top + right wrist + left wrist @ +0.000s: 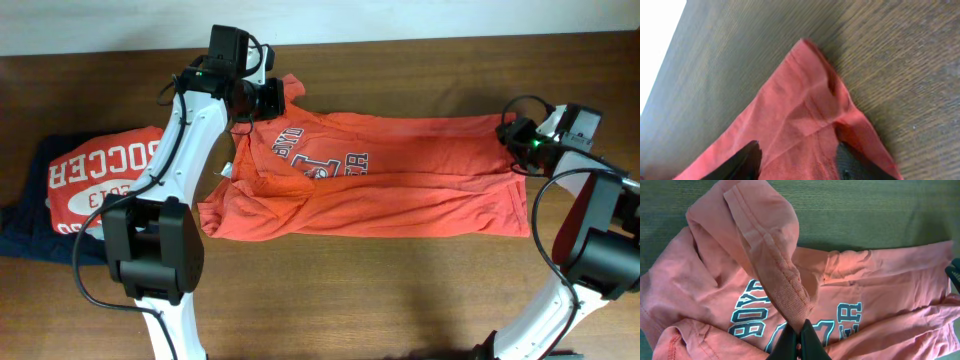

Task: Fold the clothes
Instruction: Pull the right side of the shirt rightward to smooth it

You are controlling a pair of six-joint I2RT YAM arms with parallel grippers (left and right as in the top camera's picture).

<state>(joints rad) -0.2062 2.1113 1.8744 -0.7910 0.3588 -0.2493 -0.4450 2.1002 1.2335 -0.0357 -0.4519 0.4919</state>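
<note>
The orange-red T-shirt (400, 190) lies crumpled across the middle of the table, with its navy lettering (320, 160) showing at the left. My left gripper (272, 96) is at the shirt's far left end. It is shut on a stitched edge of the shirt (785, 287), which it holds lifted above the lettering; its fingertips (801, 336) pinch the cloth. My right gripper (512, 134) is at the shirt's far right corner. Its fingers (800, 160) are spread apart, with the corner of the shirt (805, 90) lying between them on the table.
A red shirt with white "SOCCER 2013" print (100, 178) lies folded at the left on a dark navy garment (25, 228). Bare wooden table (400, 290) runs along the front. The table's far edge (400, 38) is close behind the shirt.
</note>
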